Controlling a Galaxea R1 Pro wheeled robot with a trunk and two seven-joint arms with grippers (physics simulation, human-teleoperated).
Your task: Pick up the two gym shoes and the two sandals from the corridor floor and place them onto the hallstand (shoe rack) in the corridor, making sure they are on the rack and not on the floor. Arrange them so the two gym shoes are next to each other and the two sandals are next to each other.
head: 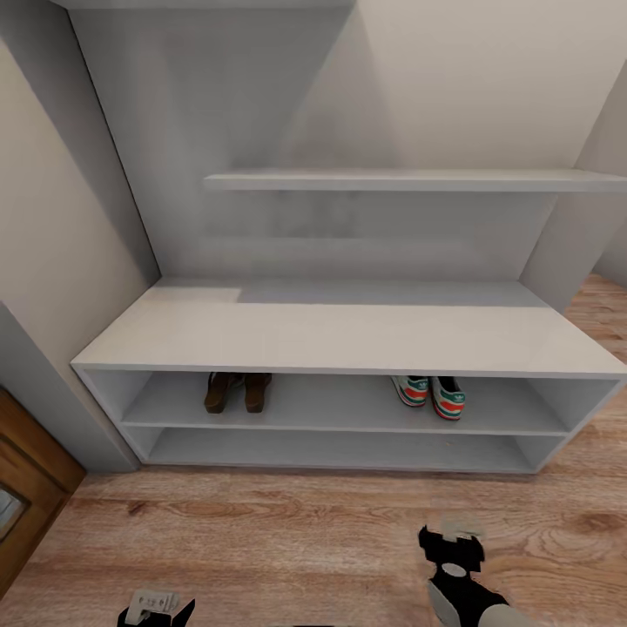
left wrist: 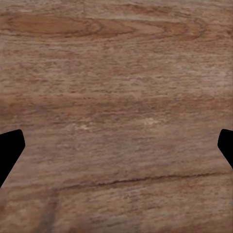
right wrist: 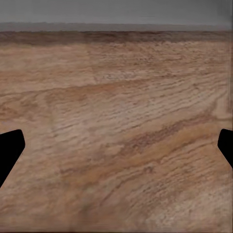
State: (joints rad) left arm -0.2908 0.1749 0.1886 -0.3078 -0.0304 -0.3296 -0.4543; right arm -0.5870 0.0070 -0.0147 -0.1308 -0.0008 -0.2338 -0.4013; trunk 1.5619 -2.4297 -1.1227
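The white hallstand [head: 348, 335] stands against the wall with a floating shelf [head: 409, 180] above it. On its upper open tier, the two brown sandals [head: 237, 391] sit side by side at the left. The two gym shoes [head: 429, 395], cream with green stripes and red-orange heels, sit side by side at the right. My right gripper [head: 453, 533] hangs over the corridor floor [head: 287, 540] in front of the rack, open and empty. My left gripper [head: 157, 605] is low at the view's bottom edge, open over bare planks [left wrist: 116, 116].
A wooden door or cabinet front [head: 22, 488] stands at the left edge beside a grey wall corner. The rack's lower tier [head: 340, 448] holds nothing. The right wrist view shows floor [right wrist: 116, 136] running up to a grey base strip [right wrist: 116, 14].
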